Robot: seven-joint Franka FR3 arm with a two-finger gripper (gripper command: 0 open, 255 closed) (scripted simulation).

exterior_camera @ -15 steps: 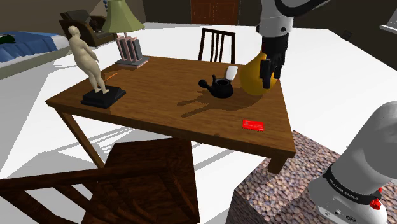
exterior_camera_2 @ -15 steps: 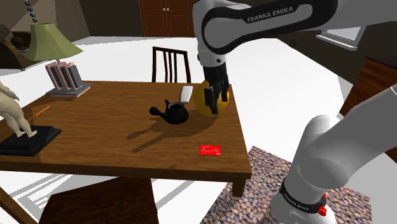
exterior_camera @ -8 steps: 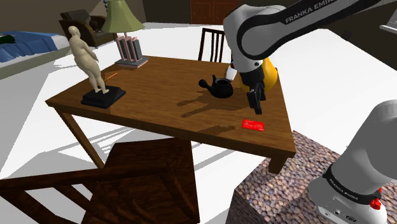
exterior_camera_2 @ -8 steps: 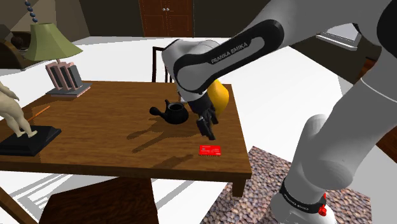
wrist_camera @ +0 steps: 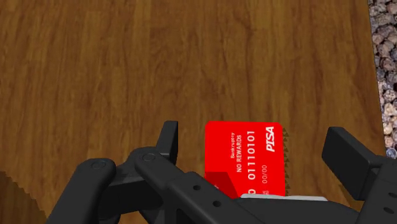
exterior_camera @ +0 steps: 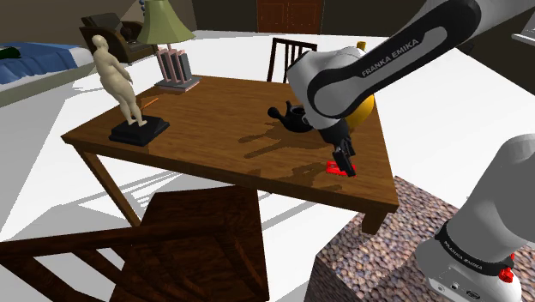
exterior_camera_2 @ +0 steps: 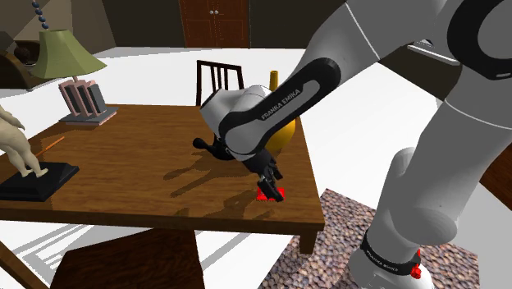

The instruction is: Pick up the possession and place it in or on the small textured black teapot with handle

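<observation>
Looking down along the gripper (wrist_camera: 254,137), the wrist view gives what the other two cannot: the red card's (wrist_camera: 245,159) white print, "NO REWARDS" and "PISA", and clear wood on either side between it and each black finger (wrist_camera: 168,137). The jaws stand spread, straddling the card without touching it. The card lies flat on the wooden table (wrist_camera: 127,63), directly under the gripper and near the table's edge. The exterior views add the small black teapot (exterior_camera: 287,116), which stands beyond the gripper and apart from the card, half hidden by the arm, so I cannot tell what it holds. A yellow vase (exterior_camera: 367,107) stands just to the right of it. The arm arches over from the stand and folds sharply at the wrist, pointing the gripper down at the tabletop.
</observation>
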